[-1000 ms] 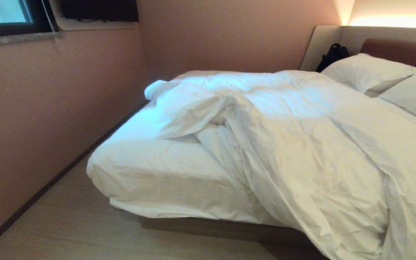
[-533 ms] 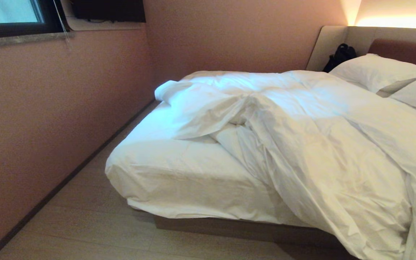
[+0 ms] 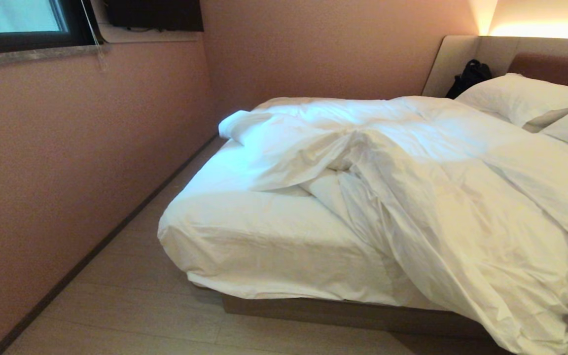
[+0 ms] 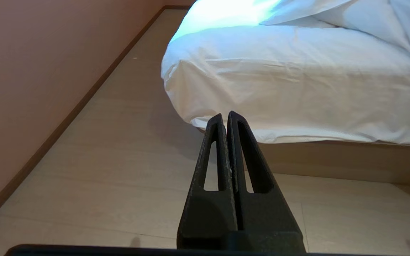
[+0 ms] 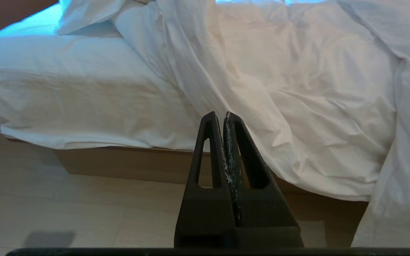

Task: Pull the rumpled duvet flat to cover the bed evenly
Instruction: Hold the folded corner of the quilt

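Pink walls (image 3: 91, 148) hug the bed (image 3: 353, 315). Both the left gripper (image 4: 225, 115) and right gripper (image 5: 219, 115) are squeezed shut, empty. Tugging the bunched duvet (image 3: 437, 197) sideways could slide it off.

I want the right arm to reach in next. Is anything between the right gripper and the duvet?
Nothing visible. The right gripper, shut, points over bare floor at the duvet hanging over the bed edge; only open space lies between them.

White duvet (image 3: 442, 197), white pillows (image 3: 520, 98), tan bed (image 3: 343, 313) base, pink-brown wall (image 3: 67, 162), pale wood floor (image 3: 131, 315), black bag (image 3: 470, 75).
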